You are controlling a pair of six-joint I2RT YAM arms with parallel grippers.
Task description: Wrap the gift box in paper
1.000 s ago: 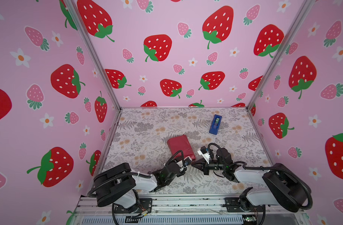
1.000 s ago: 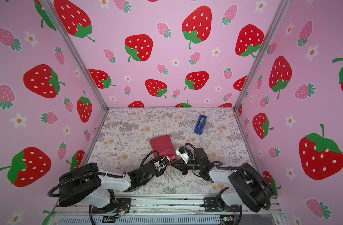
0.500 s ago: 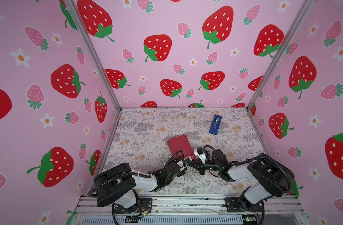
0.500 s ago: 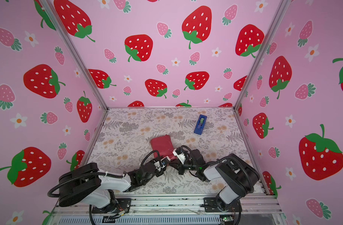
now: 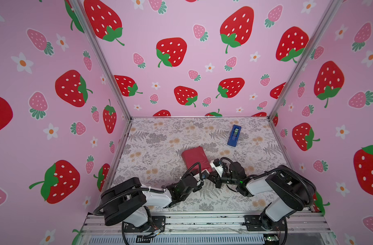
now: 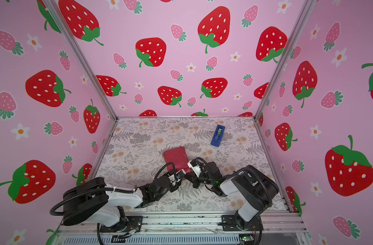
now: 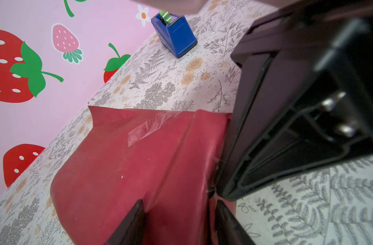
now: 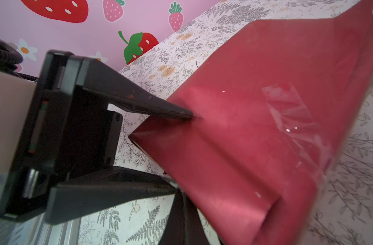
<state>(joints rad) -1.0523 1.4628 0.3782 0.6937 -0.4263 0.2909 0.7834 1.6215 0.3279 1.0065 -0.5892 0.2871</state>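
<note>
Parcel, part-wrapped: matte crimson wrapping paper (image 7: 117,169), folded round a gift box that is wholly hidden beneath it. It lies flat on the floral-print desk (image 7: 181,84), directly ahead of both hands and touching them. The top seam is closed by a wrinkled strip of clear tape (image 7: 147,129). The end nearest the hands is unsealed: a pointed flap juts out, and the creases are soft rather than sharp.

Left hand (image 7: 179,201): black wedge-shaped fingers, roughly half open, set either side of that loose end. One tip touches the paper; nothing is clamped.

Right hand (image 7: 220,191): black, closed to a point, nothing visible between the jaws. Its tip presses into the paper's end, just beside the left hand.

Blue plastic tape dispenser (image 7: 175,36): upright, green roll, well beyond the parcel from both hands.

Hazards, as judged:
- The thin paper is likely to pucker or tear under the closed point.
- The unsealed flap is likely to spring open once pressure lifts.
- The light parcel may skid on the desk if pushed endways.
- The hands are close enough to strike each other.
- The taped seam could peel if the sheet is dragged.
</note>
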